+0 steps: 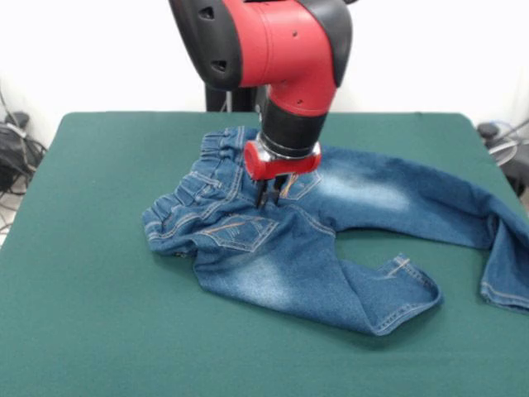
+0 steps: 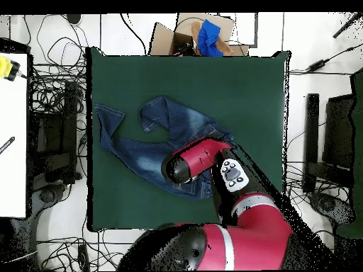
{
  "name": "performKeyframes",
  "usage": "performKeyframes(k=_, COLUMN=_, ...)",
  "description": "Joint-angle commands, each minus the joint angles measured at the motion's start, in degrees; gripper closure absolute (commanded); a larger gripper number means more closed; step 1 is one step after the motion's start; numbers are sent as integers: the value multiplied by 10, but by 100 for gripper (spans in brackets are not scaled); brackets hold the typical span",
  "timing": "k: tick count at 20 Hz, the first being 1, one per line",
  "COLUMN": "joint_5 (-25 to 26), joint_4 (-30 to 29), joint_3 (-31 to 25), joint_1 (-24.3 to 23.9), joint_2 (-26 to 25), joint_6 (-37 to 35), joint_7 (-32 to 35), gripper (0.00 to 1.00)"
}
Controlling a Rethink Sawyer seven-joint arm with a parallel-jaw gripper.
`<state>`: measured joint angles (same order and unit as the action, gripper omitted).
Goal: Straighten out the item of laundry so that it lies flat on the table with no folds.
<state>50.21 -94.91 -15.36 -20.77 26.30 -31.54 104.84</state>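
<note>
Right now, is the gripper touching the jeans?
Touching. The front view shows the gripper tips pressed into the jeans beside a back pocket; overhead, the arm hides it.

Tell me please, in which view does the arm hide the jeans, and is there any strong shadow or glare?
Front view: light is even, no glare; only a soft shadow under the jeans, and the gripper shows clearly. Overhead view: the red arm covers the gripper and part of the jeans; the green table looks evenly lit.
</note>
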Motion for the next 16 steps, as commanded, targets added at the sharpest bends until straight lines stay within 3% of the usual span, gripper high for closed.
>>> performKeyframes(k=1, joint_5=-2, joint_4=52, joint_3=-23, joint_1=47, joint_2=-147, joint_6=82, joint_7=71, gripper=100)
performKeyframes(k=16, joint_5=-73, joint_4=41, joint_3=-45, joint_1=82, joint_2=-142, joint_6=55, joint_7=58, gripper=100)
